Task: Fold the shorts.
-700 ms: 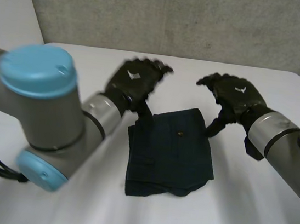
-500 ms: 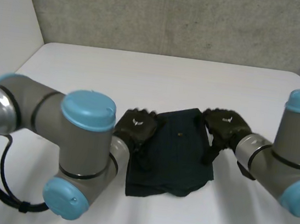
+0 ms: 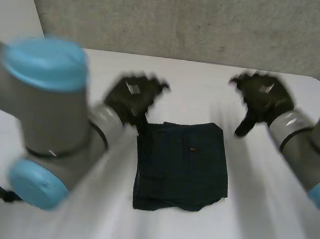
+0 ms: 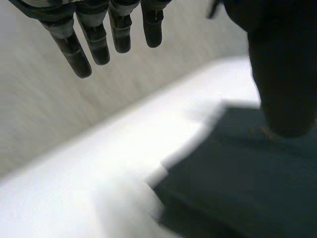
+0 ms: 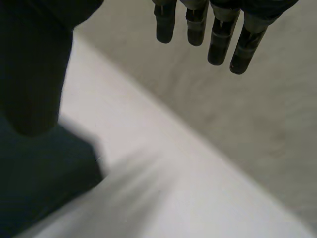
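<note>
The shorts (image 3: 180,164) are seen folded at the middle of the tabletop (image 3: 202,87); the left hand (image 3: 132,95) and right hand (image 3: 263,98) are held open, empty. Only withdrawal is judged left.

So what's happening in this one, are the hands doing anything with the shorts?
The dark shorts lie on the white table as a compact folded rectangle. Neither hand holds them. The left hand hovers by the far left corner and the right hand is off past the far right corner. Both have straight, empty fingers. The fold looks done or nearly done.
</note>
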